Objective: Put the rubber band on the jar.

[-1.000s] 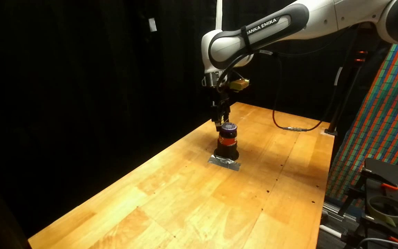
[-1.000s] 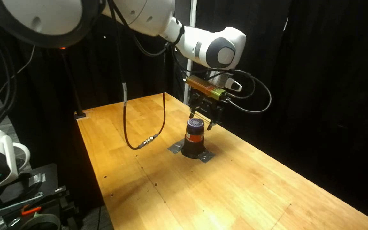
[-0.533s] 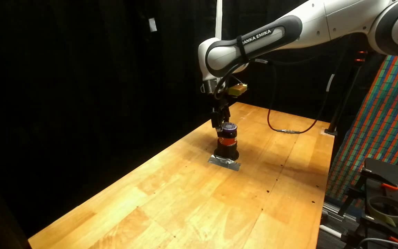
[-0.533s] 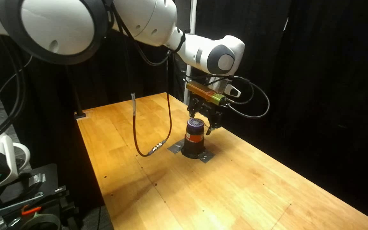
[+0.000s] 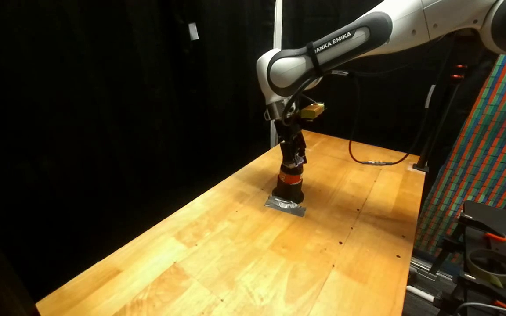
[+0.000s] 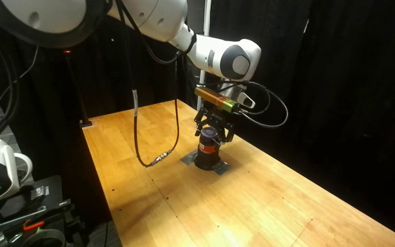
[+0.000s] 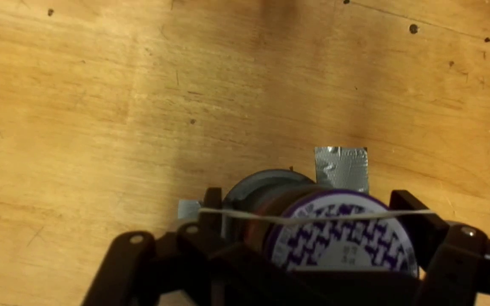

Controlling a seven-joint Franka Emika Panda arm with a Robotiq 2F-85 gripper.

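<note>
"Where did the rubber band (image 7: 309,220) sit?"

"Strung between the fingers (image 7: 212,197), one pale strand running across the lid (image 7: 343,240) of the jar (image 6: 207,149) in the wrist view. Whether it touched the lid or lay lower, I couldn't tell."

"And the fingers themselves?"

"Spread wide, one to each side of the lid, with nothing on them but the band, looking taut."

"How would it have handled?"

"Light, soft and springy, I'd judge, and apt to roll or ping off a tip. Better hooked from inside at its ends than pinched."

"The jar?"

"Upright on the worktop (image 5: 257,263) in both exterior views; stiff by the look of it, with a smooth side the band might ride up."

"Likely to tip?"

"I doubted it. Silver tape (image 7: 342,170) lay against its wide black base (image 6: 207,165), probably pinning it down, so there was no call to take hold of the jar. To me the step called for working the band lower around the body, then easing the fingers in and drawing the tips up out of the loop."
</note>
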